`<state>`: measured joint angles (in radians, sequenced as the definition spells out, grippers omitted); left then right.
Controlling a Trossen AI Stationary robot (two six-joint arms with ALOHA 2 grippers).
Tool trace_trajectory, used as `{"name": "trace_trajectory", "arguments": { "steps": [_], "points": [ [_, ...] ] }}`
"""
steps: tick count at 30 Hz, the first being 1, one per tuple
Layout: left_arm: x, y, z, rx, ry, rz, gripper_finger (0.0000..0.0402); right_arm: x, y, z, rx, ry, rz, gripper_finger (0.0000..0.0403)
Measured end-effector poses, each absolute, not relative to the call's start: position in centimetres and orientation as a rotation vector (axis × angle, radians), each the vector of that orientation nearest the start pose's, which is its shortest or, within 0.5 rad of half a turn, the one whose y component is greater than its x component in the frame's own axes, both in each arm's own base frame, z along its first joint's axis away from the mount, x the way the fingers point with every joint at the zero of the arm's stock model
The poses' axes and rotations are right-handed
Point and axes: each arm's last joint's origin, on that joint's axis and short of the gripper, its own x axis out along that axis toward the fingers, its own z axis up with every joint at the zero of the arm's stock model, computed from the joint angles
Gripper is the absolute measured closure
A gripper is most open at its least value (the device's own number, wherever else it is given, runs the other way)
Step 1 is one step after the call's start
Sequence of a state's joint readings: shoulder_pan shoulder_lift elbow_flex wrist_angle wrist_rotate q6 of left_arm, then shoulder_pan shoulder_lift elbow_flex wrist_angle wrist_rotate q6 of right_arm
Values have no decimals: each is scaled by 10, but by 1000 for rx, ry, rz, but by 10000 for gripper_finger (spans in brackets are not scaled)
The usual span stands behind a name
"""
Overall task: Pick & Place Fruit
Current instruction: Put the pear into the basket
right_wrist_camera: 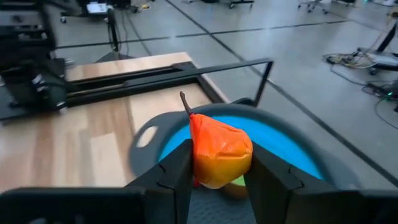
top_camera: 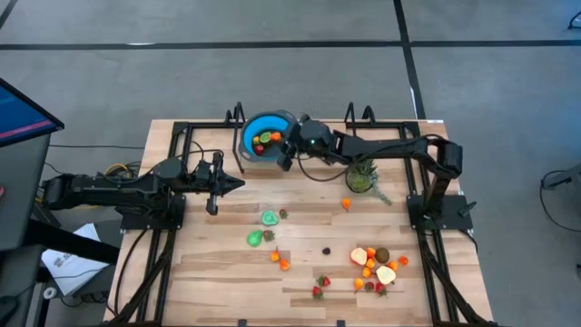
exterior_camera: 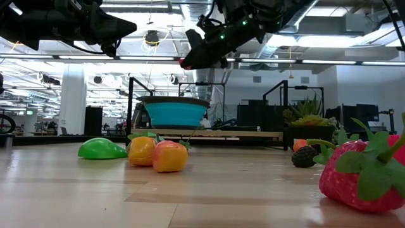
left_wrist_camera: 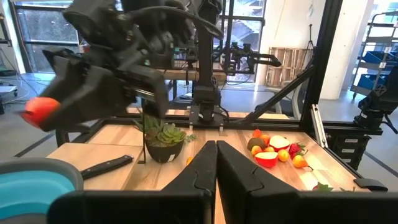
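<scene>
My right gripper [right_wrist_camera: 214, 171] is clamped on an orange-red toy pear [right_wrist_camera: 219, 151] with a thin dark stem, both fingers pressed against its sides, and I hold it in the air just above the blue bowl [top_camera: 261, 133] at the far edge of the counter [top_camera: 227, 263]. From above, that gripper [top_camera: 288, 156] sits at the bowl's right rim, and a few small fruit pieces [top_camera: 266, 139] lie inside the bowl. My left gripper [top_camera: 238, 184] is squeezed fully together, holding nothing, and hangs over the counter's left-middle part, pointing toward the centre. On the wood, a green lime [top_camera: 270, 218] and a green pear [top_camera: 255, 239] lie near the middle, two small orange pieces [top_camera: 280, 261] just nearer than those. A cluster of peach halves, kiwi and orange bits [top_camera: 377, 265] sits toward the near right, with strawberries [top_camera: 320, 287] beside it. A spiky green potted plant [top_camera: 361, 178] stands under my right arm, one small orange piece [top_camera: 347, 203] just beside it.
</scene>
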<state>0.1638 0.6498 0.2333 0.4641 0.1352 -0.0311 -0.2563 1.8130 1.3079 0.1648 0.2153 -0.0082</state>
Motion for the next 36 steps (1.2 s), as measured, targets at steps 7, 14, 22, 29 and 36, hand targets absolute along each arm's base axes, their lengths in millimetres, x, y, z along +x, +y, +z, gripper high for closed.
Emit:
{"name": "trace_trajectory", "arguments": {
  "steps": [7,14,22,29,36],
  "points": [
    [153,21,224,-24,-47,28,399,395,-137,261,5,346,-528,285],
    [153,21,224,-24,-47,28,399,391,-150,259,-66,374,-541,286],
    [153,21,224,-24,-47,28,399,393,-146,259,-95,370,-415,306],
    [153,21,224,-24,-47,28,399,396,-139,259,-95,367,-382,301],
    [153,21,224,-24,-47,28,399,395,-140,259,-94,367,-382,299]
  ]
}}
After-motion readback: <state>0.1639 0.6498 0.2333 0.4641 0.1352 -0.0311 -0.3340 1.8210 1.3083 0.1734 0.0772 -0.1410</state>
